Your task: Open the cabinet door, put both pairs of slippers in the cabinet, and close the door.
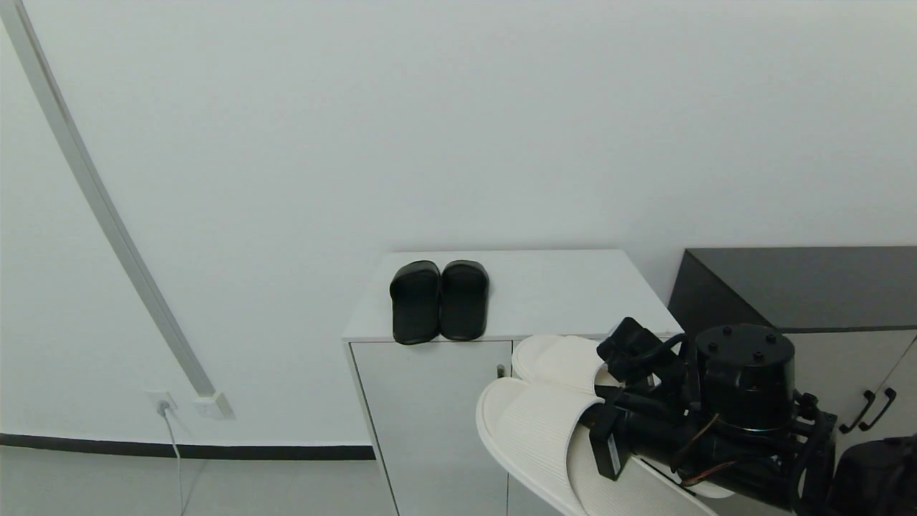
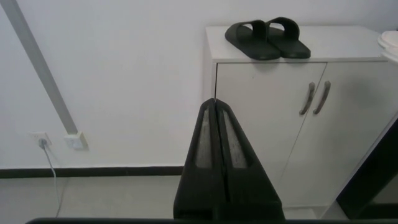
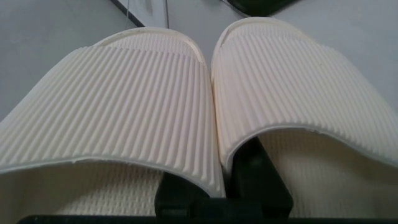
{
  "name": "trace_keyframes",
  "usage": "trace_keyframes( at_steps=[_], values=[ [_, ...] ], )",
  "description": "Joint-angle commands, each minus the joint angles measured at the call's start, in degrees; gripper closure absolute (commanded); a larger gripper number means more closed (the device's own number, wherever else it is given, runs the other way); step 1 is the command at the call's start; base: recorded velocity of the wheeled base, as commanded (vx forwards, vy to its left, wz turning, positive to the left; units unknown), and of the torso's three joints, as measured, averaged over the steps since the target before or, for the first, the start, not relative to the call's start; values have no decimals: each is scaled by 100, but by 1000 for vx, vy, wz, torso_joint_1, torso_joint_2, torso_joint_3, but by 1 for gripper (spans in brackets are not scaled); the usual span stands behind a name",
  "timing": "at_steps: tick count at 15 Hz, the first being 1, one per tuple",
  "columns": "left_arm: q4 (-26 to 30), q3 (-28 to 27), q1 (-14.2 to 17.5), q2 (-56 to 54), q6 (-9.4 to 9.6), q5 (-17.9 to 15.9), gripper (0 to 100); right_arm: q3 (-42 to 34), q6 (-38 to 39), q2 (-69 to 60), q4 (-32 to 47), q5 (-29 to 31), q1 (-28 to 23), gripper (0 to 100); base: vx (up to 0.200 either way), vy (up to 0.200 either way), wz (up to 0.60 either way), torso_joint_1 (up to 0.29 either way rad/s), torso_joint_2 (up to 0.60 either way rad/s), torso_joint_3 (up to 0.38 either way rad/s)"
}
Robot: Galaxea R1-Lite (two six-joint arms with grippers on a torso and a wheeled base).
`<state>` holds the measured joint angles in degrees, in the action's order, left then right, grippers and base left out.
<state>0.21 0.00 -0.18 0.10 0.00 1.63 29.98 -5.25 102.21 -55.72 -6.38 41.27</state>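
on top of the white cabinet (image 1: pixel 559 294), from the head view, the black slippers (image 1: pixel 439 301) sit side by side at the front edge. the right gripper (image 1: pixel 605 416) holds the white slippers (image 1: pixel 544 408) before the doors (image 1: pixel 430 423), clamped on both, likely so the pair travels as one. from the left wrist, the left gripper (image 2: pixel 216 143) is closed and empty, facing the cabinet's left edge, left of the shut doors' handles (image 2: pixel 315 98). from the right wrist, the pair's inner edges meet over the gripper.
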Motion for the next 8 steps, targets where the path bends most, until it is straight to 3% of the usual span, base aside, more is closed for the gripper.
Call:
trace_keyframes(
  at_steps=[1,2,3,8],
  values=[
    [-3,0,1,8,-26,-5,100,-27,-2,-25,-9,5,-4,100,0,0,0,-149,354,207],
    [-3,-9,1,8,-26,-5,100,-27,-2,-34,-9,-4,-4,100,0,0,0,-149,349,188],
    [-3,-9,1,8,-18,-5,0,-27,-2,-34,-9,-4,-4,100,0,0,0,-159,373,198],
    [-3,0,1,8,-9,-5,0,-62,-11,-34,-9,5,4,100,0,0,0,-179,422,239]
  ],
)
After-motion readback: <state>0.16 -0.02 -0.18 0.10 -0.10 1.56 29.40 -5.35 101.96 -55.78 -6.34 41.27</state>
